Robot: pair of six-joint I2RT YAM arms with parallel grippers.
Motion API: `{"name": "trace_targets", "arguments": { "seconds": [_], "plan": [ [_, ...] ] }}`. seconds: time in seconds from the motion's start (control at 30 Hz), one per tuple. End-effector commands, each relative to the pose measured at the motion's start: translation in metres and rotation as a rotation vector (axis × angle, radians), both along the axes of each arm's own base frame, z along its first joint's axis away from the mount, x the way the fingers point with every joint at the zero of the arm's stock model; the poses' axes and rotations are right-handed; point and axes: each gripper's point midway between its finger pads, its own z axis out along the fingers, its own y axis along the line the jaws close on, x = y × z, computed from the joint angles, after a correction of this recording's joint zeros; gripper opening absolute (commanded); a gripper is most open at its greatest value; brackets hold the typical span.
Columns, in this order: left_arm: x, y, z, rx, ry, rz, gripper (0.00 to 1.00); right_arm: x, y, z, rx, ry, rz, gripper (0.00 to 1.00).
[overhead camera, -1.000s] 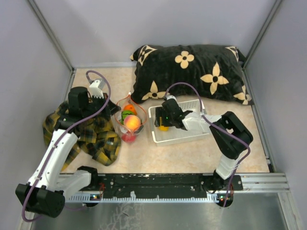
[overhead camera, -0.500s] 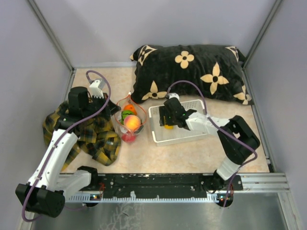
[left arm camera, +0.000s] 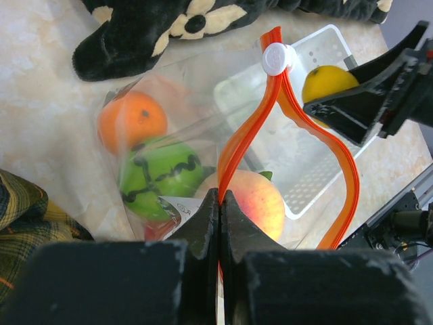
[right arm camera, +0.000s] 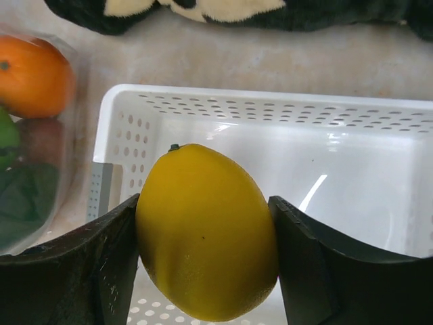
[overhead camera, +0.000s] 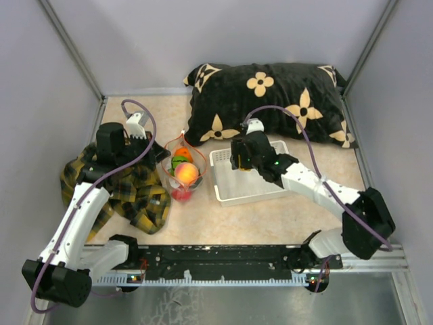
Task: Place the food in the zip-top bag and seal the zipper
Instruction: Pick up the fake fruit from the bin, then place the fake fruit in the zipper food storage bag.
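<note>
From above, the bag [overhead camera: 181, 170] is seen on the counter [overhead camera: 270, 217] beside the basket [overhead camera: 237, 195], over which the right tool [overhead camera: 238, 164] hangs. At the left wrist, the left tool [left arm camera: 220, 203] is clenched on the bag's zipper [left arm camera: 247, 132]; a white label [left arm camera: 177, 205] cannot be read. At the right wrist, a lemon [right arm camera: 206, 230] is grasped above the basket.
</note>
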Motion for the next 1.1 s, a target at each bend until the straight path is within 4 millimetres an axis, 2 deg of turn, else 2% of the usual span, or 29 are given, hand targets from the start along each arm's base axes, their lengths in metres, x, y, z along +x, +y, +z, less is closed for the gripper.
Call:
{"name": "trace_targets", "arguments": {
  "seconds": [0.0,0.2,0.47,0.6,0.8,0.97,1.07],
  "plan": [
    [0.002,-0.002,0.005,-0.017,-0.025,-0.012,0.00,0.003,0.008,0.072,0.059,-0.174,0.037,0.56],
    [0.002,-0.002,0.006,-0.019,-0.026,-0.012,0.00,-0.013,0.034,0.134,0.143,-0.313,0.112,0.55],
    [0.000,-0.002,0.009,-0.023,-0.033,-0.015,0.00,-0.033,0.070,0.186,0.257,-0.422,0.230,0.54],
    [0.000,-0.002,0.009,-0.024,-0.033,-0.020,0.00,-0.043,0.087,0.200,0.298,-0.453,0.284,0.54],
    [-0.001,-0.003,0.008,-0.028,-0.031,-0.023,0.00,-0.064,0.125,0.213,0.379,-0.475,0.403,0.54],
    [-0.001,-0.003,0.009,-0.029,-0.031,-0.025,0.00,-0.077,0.158,0.221,0.452,-0.506,0.505,0.54],
    [-0.001,-0.003,0.009,-0.030,-0.032,-0.026,0.00,-0.077,0.173,0.217,0.471,-0.512,0.543,0.54]
  ]
}}
